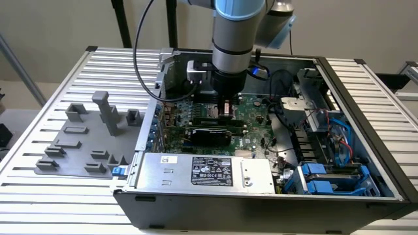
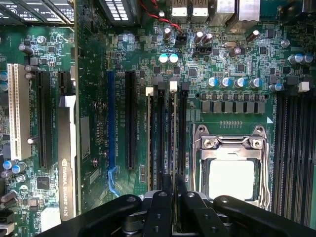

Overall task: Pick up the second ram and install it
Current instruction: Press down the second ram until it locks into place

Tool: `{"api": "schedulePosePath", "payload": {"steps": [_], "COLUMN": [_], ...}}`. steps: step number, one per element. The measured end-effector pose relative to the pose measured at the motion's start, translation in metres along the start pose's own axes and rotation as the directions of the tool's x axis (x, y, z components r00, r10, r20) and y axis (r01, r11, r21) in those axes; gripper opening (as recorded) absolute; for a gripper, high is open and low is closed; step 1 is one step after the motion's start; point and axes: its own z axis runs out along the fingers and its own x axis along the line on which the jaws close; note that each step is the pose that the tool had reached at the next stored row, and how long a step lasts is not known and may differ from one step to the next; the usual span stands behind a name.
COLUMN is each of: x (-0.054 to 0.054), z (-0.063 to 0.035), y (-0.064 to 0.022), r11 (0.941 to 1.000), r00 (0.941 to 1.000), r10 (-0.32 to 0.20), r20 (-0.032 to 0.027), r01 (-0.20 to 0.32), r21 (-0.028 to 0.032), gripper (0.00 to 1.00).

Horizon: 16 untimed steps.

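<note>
Second ram (image 2: 173, 133) is seen edge-on as a thin strip standing in a black memory slot directly ahead of the gripper (image 2: 173, 190). Its near end is pinched between the fingertips (image 2: 167, 185), which are drawn close together on it. A white latch (image 2: 173, 85) is seen at the far end of that slot from the tool. Another thin stick (image 2: 149, 143) is seated upright two slots to one side of the gripped second ram, with its own white latch at the far end. On the other side of the fingers, the CPU socket (image 2: 231, 168) with its silver frame is found near the tool. Both are carried by the motherboard (image 2: 232, 64). In the exterior view, the gripper (image 1: 225, 108) is lowered into the open computer case (image 1: 261, 205), just above the board.
</note>
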Motion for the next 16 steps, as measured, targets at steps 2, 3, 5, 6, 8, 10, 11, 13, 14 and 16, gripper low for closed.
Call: {"api": "schedulePosePath", "payload": {"steps": [2, 3, 5, 6, 8, 10, 11, 13, 14, 16], "x": [0.000, 0.000, 0.000, 0.000, 0.000, 0.000, 0.000, 0.000, 0.000, 0.000], "z": [0.0006, 0.0009, 0.0016, 0.0019, 0.0023, 0.0024, 0.0024, 0.0007, -0.0028, -0.0122], "y": [0.0001, 0.0001, 0.0001, 0.0001, 0.0001, 0.0001, 0.0001, 0.0001, 0.0001, 0.0003], "r11": [1.0000, 1.0000, 1.0000, 1.0000, 1.0000, 1.0000, 1.0000, 1.0000, 1.0000, 1.0000], "r00": [1.0000, 1.0000, 1.0000, 1.0000, 1.0000, 1.0000, 1.0000, 1.0000, 1.0000, 1.0000], "r10": [0.000, 0.000, 0.000, 0.000, 0.000, 0.000, 0.000, 0.000, 0.000, 0.000], "r20": [0.0000, 0.0000, 0.0000, -0.0001, -0.0002, -0.0002, -0.0003, 0.0002, 0.0001, 0.0000], "r01": [0.000, 0.000, 0.000, 0.000, 0.000, 0.000, 0.000, 0.000, 0.000, 0.000], "r21": [0.0001, 0.0003, 0.0006, 0.0007, 0.0009, 0.0009, 0.0009, 0.0012, 0.0011, 0.0010], "gripper": [0.00, 0.00, 0.00, 0.00, 0.00, 1.00, 1.00, 1.00, 1.00, 1.00]}}
